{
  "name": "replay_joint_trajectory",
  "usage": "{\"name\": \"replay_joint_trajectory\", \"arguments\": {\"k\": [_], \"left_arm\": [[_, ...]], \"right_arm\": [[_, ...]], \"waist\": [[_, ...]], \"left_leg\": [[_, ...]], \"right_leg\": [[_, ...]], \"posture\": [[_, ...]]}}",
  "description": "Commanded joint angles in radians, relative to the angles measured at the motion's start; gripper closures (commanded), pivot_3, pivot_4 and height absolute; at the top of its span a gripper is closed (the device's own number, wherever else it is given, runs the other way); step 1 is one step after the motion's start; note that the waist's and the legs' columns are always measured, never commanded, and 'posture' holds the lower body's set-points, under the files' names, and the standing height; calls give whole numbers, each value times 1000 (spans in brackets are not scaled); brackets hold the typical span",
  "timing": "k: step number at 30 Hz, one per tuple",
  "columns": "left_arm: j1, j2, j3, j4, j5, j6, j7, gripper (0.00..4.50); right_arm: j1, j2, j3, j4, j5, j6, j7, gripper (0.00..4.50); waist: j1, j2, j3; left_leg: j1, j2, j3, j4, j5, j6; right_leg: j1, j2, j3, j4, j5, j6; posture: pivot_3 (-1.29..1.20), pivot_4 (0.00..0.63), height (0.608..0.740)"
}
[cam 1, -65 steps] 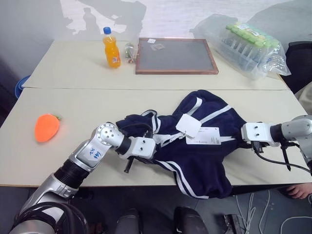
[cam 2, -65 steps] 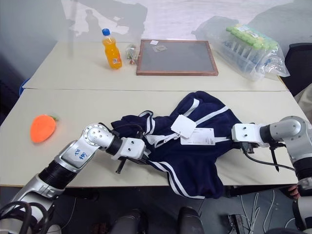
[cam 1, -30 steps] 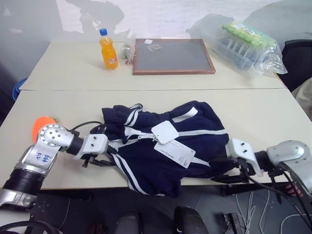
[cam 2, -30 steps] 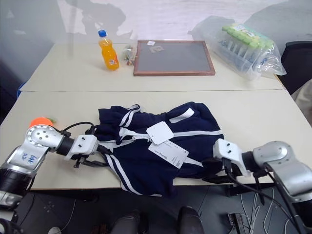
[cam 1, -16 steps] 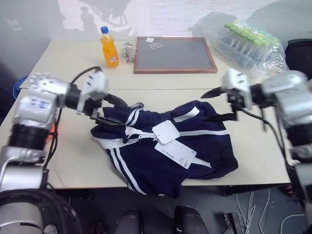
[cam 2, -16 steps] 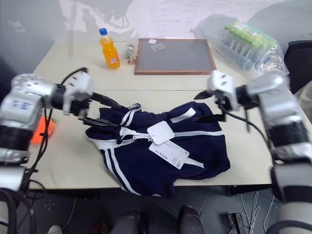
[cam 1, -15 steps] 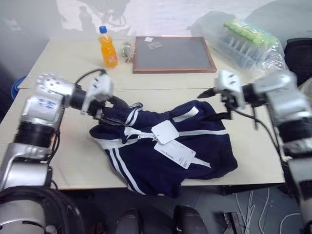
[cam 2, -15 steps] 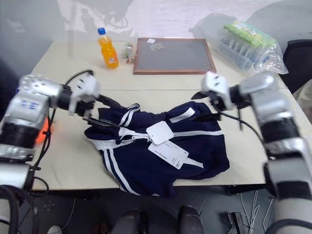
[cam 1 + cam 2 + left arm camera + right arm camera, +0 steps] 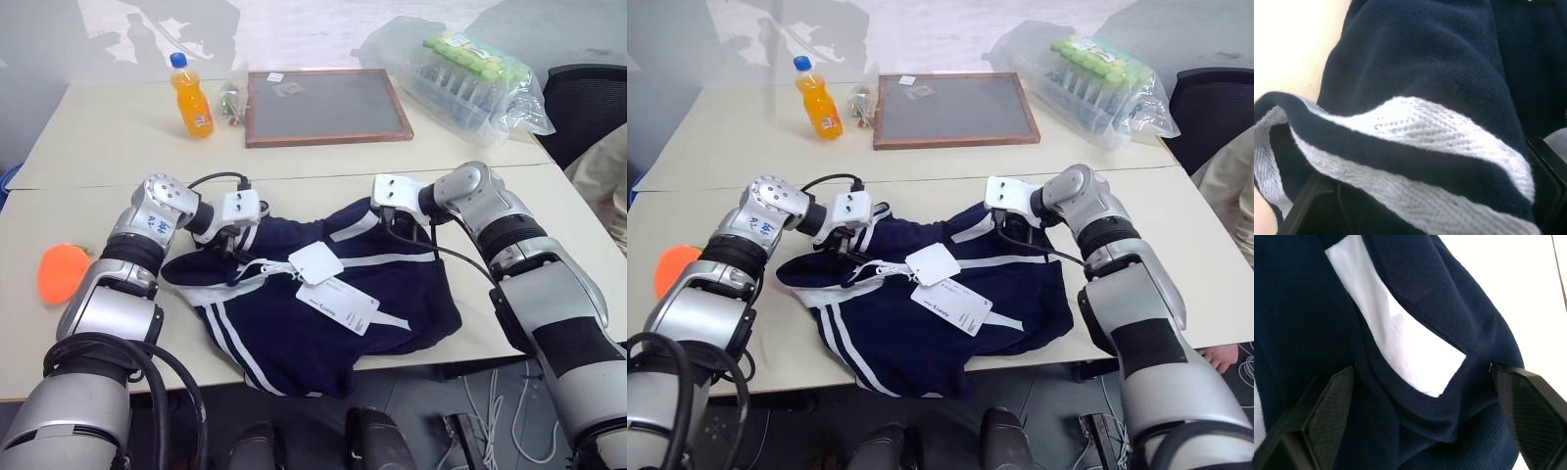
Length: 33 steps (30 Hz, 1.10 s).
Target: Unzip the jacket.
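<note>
the jacket (image 9: 323, 294) lies crumpled at the near edge of the table (image 9: 88, 147), its hem hanging over, white tags on top; the left gripper (image 9: 238, 233) sits at its far-left corner, fingers spread around a striped fold; the right gripper (image 9: 389, 211) sits at its far-right edge, fingers wide apart over navy cloth; a carrot toy (image 9: 61, 271) lies well left.

navy jacket (image 9: 1312, 333), white patch, pincer (image 9: 1420, 421) spread

Even, bright indoor light with soft shadows on the back wall (image 9: 176, 29); wrist views are close, overexposed at pale areas.
</note>
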Motion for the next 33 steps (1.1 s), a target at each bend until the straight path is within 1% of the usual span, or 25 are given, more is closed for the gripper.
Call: {"name": "replay_joint_trajectory", "arguments": {"k": [1, 2, 3, 5, 6, 7, 10, 11, 14, 17, 22, 25, 27, 28, 32, 33], "left_arm": [[-33, 18, 64, -4, -38, 17, -41, 568], [-34, 19, 72, -1, -34, 21, -32, 568], [-36, 18, 80, 3, -30, 25, -20, 568], [-43, 14, 96, 28, -17, 15, 32, 568], [-47, 11, 103, 41, -11, 11, 62, 975], [-52, 8, 105, 57, -3, 5, 83, 1198], [-71, -1, 99, 99, 28, -7, 148, 2124], [-80, -7, 97, 115, 40, -11, 178, 2469], [-108, -25, 98, 158, 65, -17, 251, 3536], [-139, -50, 91, 206, 109, -13, 394, 4469], [-171, -92, 99, 252, 156, 3, 601, 4469], [-181, -112, 97, 265, 180, 3, 677, 4469], [-184, -124, 104, 270, 182, 8, 671, 4469], [-184, -128, 106, 271, 182, 5, 653, 4469], [-174, -133, 101, 267, 190, -12, 584, 4469], [-169, -132, 101, 266, 190, -13, 565, 4492]], "right_arm": [[-22, 2, -35, 14, -6, -9, 9, 1210], [-24, 2, -42, 15, -4, -7, 19, 1500], [-25, 2, -46, 16, -5, -7, 26, 1900], [-24, 6, -47, 19, -13, -3, 5, 2574], [-23, 10, -49, 22, -15, 3, -10, 2907], [-22, 13, -51, 26, -16, 17, -28, 3296], [-19, 13, -60, 33, -24, 43, -59, 4293], [-17, 10, -65, 35, -26, 53, -69, 4500], [-11, 1, -77, 38, -32, 81, -86, 4500], [-5, -14, -80, 37, -42, 107, -111, 4500], [-1, -31, -101, 40, -43, 176, -174, 4500], [6, -40, -102, 42, -66, 193, -271, 4500], [10, -39, -108, 47, -72, 211, -337, 4500], [12, -36, -121, 50, -62, 221, -345, 4500], [17, -27, -161, 49, -28, 249, -288, 4500], [20, -29, -162, 47, -32, 249, -282, 4211]], "waist": [[0, 0, 0], [0, 0, 0], [0, 0, 0], [0, 0, 0], [0, 0, 0], [0, 0, 0], [0, 0, 0], [0, 0, 0], [2, 0, 0], [2, 0, 0], [3, 0, 0], [3, 0, 0], [2, 0, 0], [2, 0, 0], [1, 0, 0], [1, 0, 0]], "left_leg": [[0, 0, 0, 0, 0, 0], [0, 0, 0, 0, 0, 0], [0, 0, 0, 0, 0, 0], [0, 0, -1, 0, 0, 0], [0, 0, -1, 0, 0, 0], [0, 0, -1, 0, 0, 0], [0, 0, -1, 0, 0, 0], [0, 0, -1, 0, 0, 0], [0, 0, -1, 0, 0, 0], [-1, -1, -2, 0, 0, 0], [-1, -1, -2, 0, 0, 0], [-1, -1, -2, 0, 0, 0], [-1, -1, -2, -1, 0, 0], [-1, -1, -2, -1, 0, 0], [-1, -1, -2, -1, 0, 0], [-1, -1, -2, -1, 0, 0]], "right_leg": [[0, 0, 0, 0, 0, 0], [0, 0, 0, 0, 0, 0], [0, 0, 0, 0, 0, 0], [0, 0, 0, 0, 0, 0], [0, 0, 0, 0, 0, 0], [0, 0, 0, 0, 0, 0], [0, 0, 0, 0, 0, 0], [0, 0, 0, 0, 0, 0], [0, 0, 0, 0, 0, 0], [0, 0, 0, 0, 0, 0], [0, -1, 0, 0, 0, 0], [0, -1, 0, 0, 0, 0], [0, -1, 0, 0, 0, 0], [0, -1, 0, 0, 0, 0], [0, -1, 0, 0, 0, 0], [0, -1, 0, 0, 0, 0]], "posture": [[0, 150, 740], [0, 150, 740], [0, 150, 740], [0, 150, 740], [0, 150, 740], [0, 150, 740], [0, 150, 740], [0, 150, 740], [0, 150, 740], [0, 150, 740], [0, 150, 740], [0, 150, 740], [0, 150, 740], [0, 150, 740], [0, 150, 740], [0, 150, 740]]}}
